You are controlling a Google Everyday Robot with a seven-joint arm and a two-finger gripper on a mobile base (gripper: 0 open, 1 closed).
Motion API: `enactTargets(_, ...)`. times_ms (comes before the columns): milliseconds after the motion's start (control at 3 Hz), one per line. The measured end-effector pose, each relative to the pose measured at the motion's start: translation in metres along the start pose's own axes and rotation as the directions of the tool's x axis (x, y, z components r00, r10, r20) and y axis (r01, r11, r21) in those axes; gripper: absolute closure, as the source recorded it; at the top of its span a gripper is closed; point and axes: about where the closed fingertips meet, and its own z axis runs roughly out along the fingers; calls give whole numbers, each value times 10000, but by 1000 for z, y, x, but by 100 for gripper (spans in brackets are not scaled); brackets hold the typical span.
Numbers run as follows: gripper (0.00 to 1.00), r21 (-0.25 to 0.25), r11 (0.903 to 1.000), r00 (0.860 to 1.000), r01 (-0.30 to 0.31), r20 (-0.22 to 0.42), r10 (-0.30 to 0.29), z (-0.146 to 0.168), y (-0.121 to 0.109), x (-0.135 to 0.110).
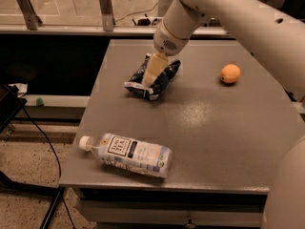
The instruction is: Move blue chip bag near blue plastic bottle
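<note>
The blue chip bag (162, 80) lies crumpled on the grey table (214, 128), left of centre towards the back. My gripper (151, 73) comes down from the white arm (200, 8) and rests on top of the bag, covering its middle. The blue plastic bottle (131, 154) lies on its side near the table's front left edge, white cap pointing left. The bag and the bottle are well apart.
A small orange fruit (230, 73) sits on the table to the right of the bag. A black cable (47, 142) and dark equipment lie on the floor at the left. A glass barrier with metal posts (106, 6) runs behind the table.
</note>
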Motion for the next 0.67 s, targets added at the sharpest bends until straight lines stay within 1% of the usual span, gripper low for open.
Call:
enactTargets(333, 47, -58, 10000, 10000, 30, -8, -30, 3, 1, -1)
enactTargets(667, 70, -92, 9999, 10000, 48, -13, -49, 6, 2, -2)
